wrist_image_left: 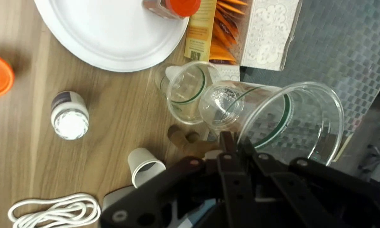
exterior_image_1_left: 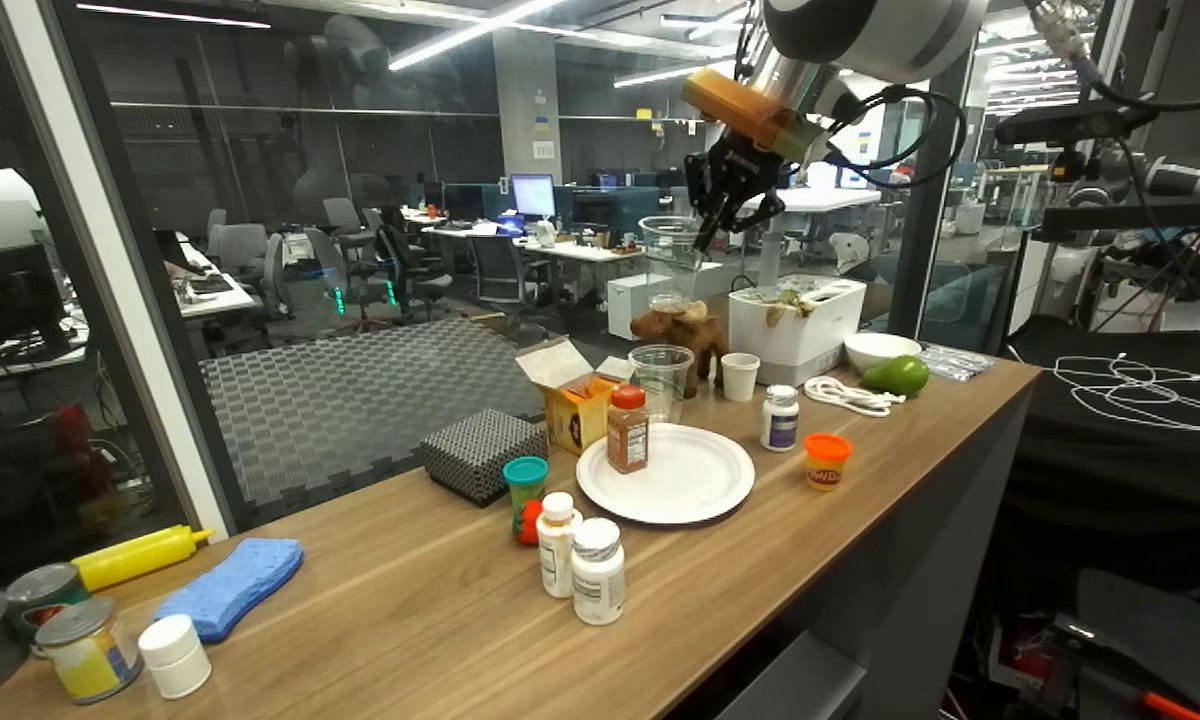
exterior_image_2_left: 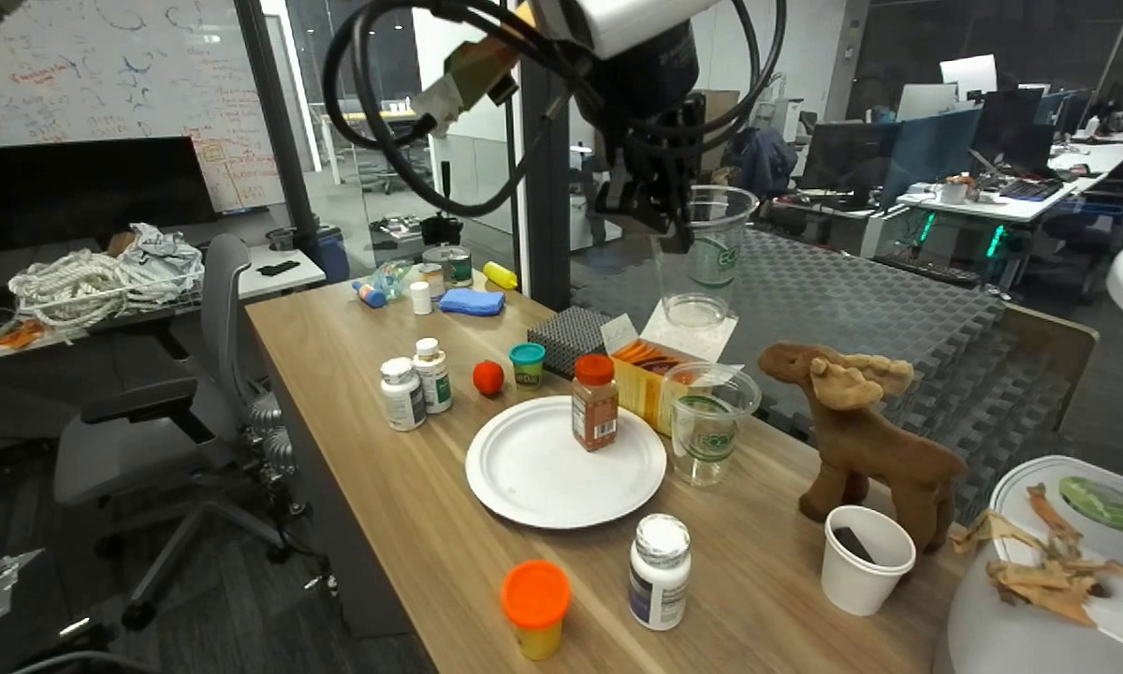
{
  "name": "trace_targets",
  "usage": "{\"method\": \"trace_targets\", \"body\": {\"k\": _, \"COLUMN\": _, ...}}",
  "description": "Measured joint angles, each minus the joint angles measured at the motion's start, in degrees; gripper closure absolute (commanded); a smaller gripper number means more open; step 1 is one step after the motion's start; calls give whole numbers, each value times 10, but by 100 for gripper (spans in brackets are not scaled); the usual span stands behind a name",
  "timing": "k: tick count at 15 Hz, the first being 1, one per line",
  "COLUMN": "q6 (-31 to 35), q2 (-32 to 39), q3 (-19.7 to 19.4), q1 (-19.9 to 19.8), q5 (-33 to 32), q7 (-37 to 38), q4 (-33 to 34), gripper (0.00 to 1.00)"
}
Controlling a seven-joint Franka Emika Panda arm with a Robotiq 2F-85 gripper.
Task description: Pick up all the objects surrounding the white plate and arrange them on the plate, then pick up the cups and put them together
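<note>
Black two-fingered gripper [wrist_image_left: 237,144], foremost in the wrist view, clenched on the upper edge of a tall clear plastic cup [wrist_image_left: 269,120] with green band, held up in the air, mouth upward. Lower down, standing on the brown wood-grain table [exterior_image_1_left: 410,600], a second clear plastic cup [exterior_image_2_left: 708,435], just beside the round flat white plate [exterior_image_2_left: 524,477] and an orange cardboard carton [exterior_image_2_left: 646,393] with raised pale flaps. On the plate, upright, toward the carton: red-capped clear bottle [exterior_image_2_left: 595,412] with reddish-brown contents. Around the plate, on the wood: orange-lidded yellow tub [exterior_image_1_left: 826,462], white bottle with purple label [exterior_image_1_left: 780,420], teal-lidded green tub [exterior_image_1_left: 526,482], round red object [exterior_image_2_left: 488,378], and slim white-capped bottle [exterior_image_1_left: 557,545] close beside a broader white-capped bottle [exterior_image_1_left: 598,575], touching or apart, cannot tell. Farther from the plate, small white paper cup [exterior_image_2_left: 852,585], near a brown plush moose [exterior_image_2_left: 866,449]; near that cup, white looped cord [exterior_image_1_left: 850,398]. Toward the table's far end in an exterior view, blue sponge [exterior_image_2_left: 473,301] and yellow squeeze bottle [exterior_image_2_left: 500,275].
</note>
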Motion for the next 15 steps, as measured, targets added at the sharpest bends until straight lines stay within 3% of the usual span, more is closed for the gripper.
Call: {"method": "trace_targets", "body": {"k": 15, "q6": -4, "q2": 113, "q3": 2, "q1": 2, "q5": 11, "q7": -7, "q4": 66, "gripper": 98}}
